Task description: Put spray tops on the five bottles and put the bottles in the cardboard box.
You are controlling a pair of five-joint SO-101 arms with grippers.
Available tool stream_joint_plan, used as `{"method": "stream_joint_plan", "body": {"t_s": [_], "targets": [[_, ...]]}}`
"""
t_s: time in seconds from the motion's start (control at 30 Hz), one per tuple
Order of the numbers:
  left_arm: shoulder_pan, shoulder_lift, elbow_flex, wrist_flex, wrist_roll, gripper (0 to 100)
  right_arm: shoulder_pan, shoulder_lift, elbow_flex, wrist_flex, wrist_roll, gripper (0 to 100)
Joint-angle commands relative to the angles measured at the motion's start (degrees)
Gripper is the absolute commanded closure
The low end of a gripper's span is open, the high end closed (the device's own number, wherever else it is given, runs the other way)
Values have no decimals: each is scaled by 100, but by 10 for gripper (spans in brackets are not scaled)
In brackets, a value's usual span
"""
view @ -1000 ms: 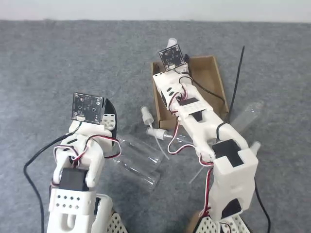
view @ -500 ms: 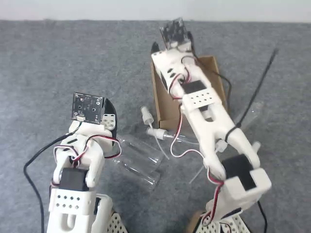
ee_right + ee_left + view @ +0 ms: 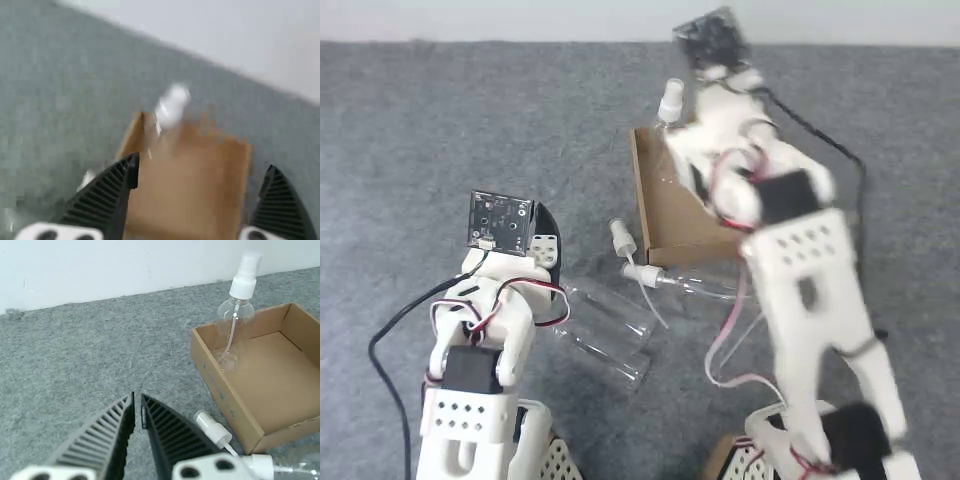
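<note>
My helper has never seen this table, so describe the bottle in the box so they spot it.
Find the open cardboard box on the grey carpet. In one corner stands a clear bottle with a white spray top. It alone is upright; the other bottles lie on the carpet.

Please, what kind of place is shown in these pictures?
Probably a robot test bench: a grey felt-like mat, a plain white wall behind, and two white arms beside a cardboard box.

Left pincer [image 3: 137,407] closed, held low, right pincer [image 3: 202,167] spread wide, seemingly held high
</note>
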Motion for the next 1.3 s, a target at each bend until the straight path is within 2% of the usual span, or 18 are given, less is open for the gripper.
{"method": "stream_joint_plan", "body": {"t_s": [0.0,0.2,0.3,0.4,0.53,0.63,0.83,1.03,1.27], "targets": [[-18,-105,-31,-149,-9,988,541,-866,-352,1130,53,669],[-18,-97,-31,-149,-9,988,1499,-998,-334,2905,97,669],[-26,-97,-31,-149,-9,988,2527,-1007,9,3415,422,670],[-18,-88,-31,-149,-9,988,3538,-1007,1029,3108,1310,669],[-18,-88,-31,-149,-9,988,4312,-1007,2690,1622,1046,669],[-18,-97,-31,-149,-9,988,4365,-1007,3640,690,686,670],[-62,-114,-22,-105,-44,988,4048,-998,4642,-198,185,671],[-70,-123,-48,369,-26,988,4040,-593,4721,-769,53,743],[-70,-123,-22,484,-18,988,4347,637,4316,-1200,44,721]]}}
